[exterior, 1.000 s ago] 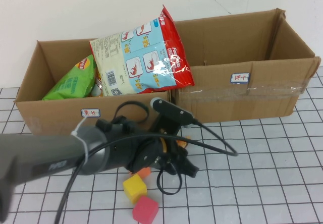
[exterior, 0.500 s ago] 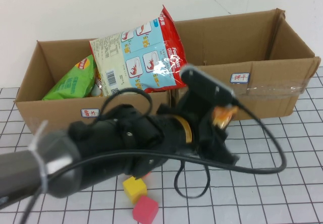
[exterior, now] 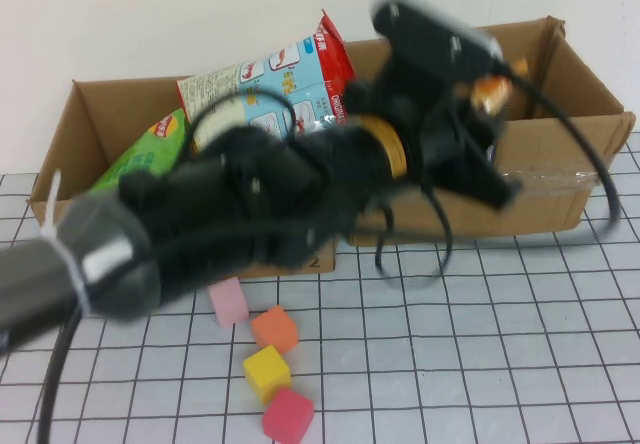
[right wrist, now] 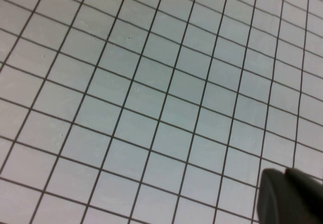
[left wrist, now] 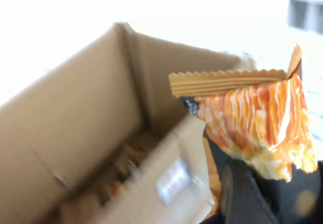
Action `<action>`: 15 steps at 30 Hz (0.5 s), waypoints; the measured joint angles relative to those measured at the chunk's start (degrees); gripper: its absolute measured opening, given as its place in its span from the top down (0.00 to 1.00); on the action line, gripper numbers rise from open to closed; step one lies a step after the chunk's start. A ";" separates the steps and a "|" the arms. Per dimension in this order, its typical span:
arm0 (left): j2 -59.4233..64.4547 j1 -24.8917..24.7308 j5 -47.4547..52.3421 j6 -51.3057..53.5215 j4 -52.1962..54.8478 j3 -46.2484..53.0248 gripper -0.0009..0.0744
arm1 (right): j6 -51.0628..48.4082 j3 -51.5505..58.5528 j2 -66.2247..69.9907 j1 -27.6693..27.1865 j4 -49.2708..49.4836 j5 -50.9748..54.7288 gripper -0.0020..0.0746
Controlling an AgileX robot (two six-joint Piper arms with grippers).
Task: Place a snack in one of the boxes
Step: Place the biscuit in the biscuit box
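Cardboard is filling the back of the high view: two brown boxes are standing side by side against the white wall, the left box and the right box. The left one is holding a green snack bag and a large red, white and blue snack bag leaning upward. The left arm is reaching diagonally across the picture, and the left gripper is hanging above the front wall of the right box, clamping a small orange snack packet between its fingers. On the gridded table, in front of the left box, four small blocks are lying close together: a light pink block, an orange block, a yellow block and a deep pink block.

From the left wrist, the orange snack packet is showing close up, its crimped tan edge uppermost, pinched in the dark left gripper below it. Beside it the right box is lying open, with a white label on its front wall; the packet is hanging above that front wall, not yet inside.

From the right wrist, only the gridded table is showing, with a dark corner of the right gripper at the edge; how far its fingers are parted cannot be told.
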 joint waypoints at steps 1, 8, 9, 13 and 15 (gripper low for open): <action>0.64 0.64 0.12 0.04 0.09 -1.23 0.66 | 0.00 0.00 0.00 0.00 0.00 -0.25 0.98; 6.81 5.90 -3.82 0.04 0.09 -9.05 0.66 | 0.67 0.00 0.00 0.00 0.00 -1.07 0.98; 8.01 6.34 -5.84 0.04 0.09 -9.83 0.66 | 0.78 0.00 0.00 0.00 0.00 -1.13 0.98; 12.65 7.35 -14.43 1.03 1.59 -11.35 0.66 | 0.88 0.00 0.00 0.00 0.00 -1.41 0.98; 14.94 7.86 -18.80 1.67 2.66 -11.59 0.66 | 0.88 0.00 0.00 0.00 0.00 -1.41 0.98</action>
